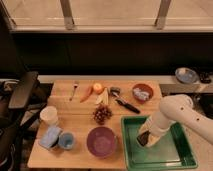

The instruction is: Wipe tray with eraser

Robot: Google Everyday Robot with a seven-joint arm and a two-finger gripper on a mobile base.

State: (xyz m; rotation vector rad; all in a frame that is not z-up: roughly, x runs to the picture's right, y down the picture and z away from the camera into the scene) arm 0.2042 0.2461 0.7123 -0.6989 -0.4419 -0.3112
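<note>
The green tray (172, 156) lies at the front right of the wooden table. My white arm comes in from the right and bends down into the tray's left half. My gripper (144, 138) is low over the tray floor, close to the left rim. A small dark block, the eraser (141, 141), sits at its tip above the tray floor, and the gripper is shut on it. The arm hides little of the fingers.
Left of the tray stands a purple bowl (101, 141), with grapes (102, 114) behind it. A black-handled utensil (125, 104) and a red bowl (143, 92) lie behind the tray. A white cup (49, 115), blue sponge (50, 136) and blue cup (66, 141) are at the left.
</note>
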